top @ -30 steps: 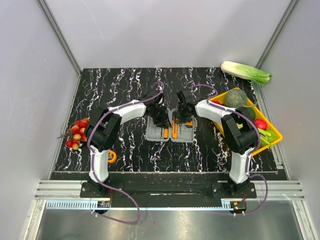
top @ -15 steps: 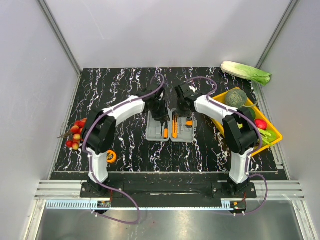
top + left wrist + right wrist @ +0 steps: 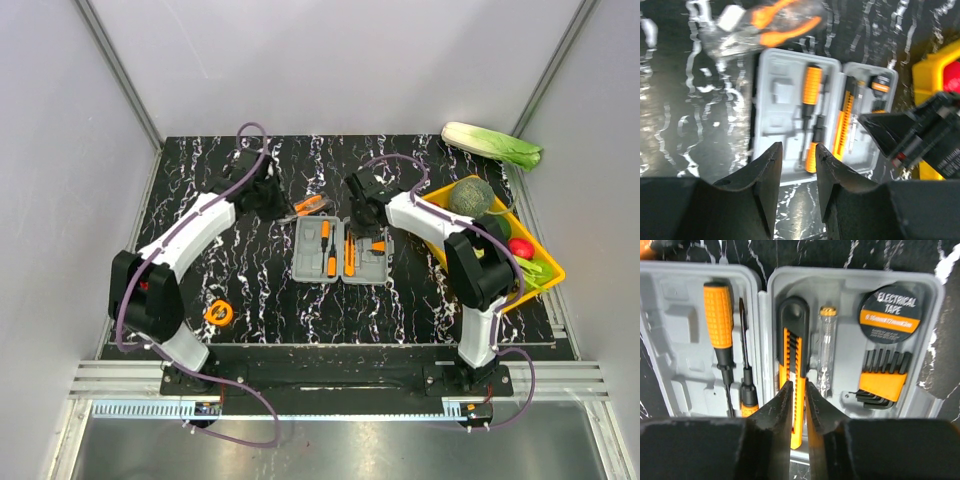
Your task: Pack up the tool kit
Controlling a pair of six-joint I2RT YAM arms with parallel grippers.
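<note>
The grey case (image 3: 308, 264) lies open in the middle of the table. It holds orange-handled screwdrivers (image 3: 327, 250) and an orange-and-black utility knife (image 3: 350, 255). The orange-handled pliers (image 3: 310, 205) lie on the table just beyond the case. My left gripper (image 3: 262, 196) is open and empty, beyond and left of the pliers; its wrist view shows the case (image 3: 782, 100) and blurred pliers (image 3: 785, 20) ahead of the gripper (image 3: 797, 157). My right gripper (image 3: 798, 388) is shut to a narrow slit, holding nothing, over the knife (image 3: 795, 340). Electrical tape (image 3: 888, 307) and hex keys (image 3: 882, 382) sit in the right half.
A small orange tape measure (image 3: 219, 313) lies near the left arm's base. A yellow tray (image 3: 548, 278) of vegetables stands at the right, with a cabbage (image 3: 492, 145) beyond it. Red fruits (image 3: 152, 268) lie at the table's left edge.
My left arm has swung away from the case, up and to the left. The pliers now show on the table beyond the case. My right gripper has shifted slightly toward the case's far edge.
</note>
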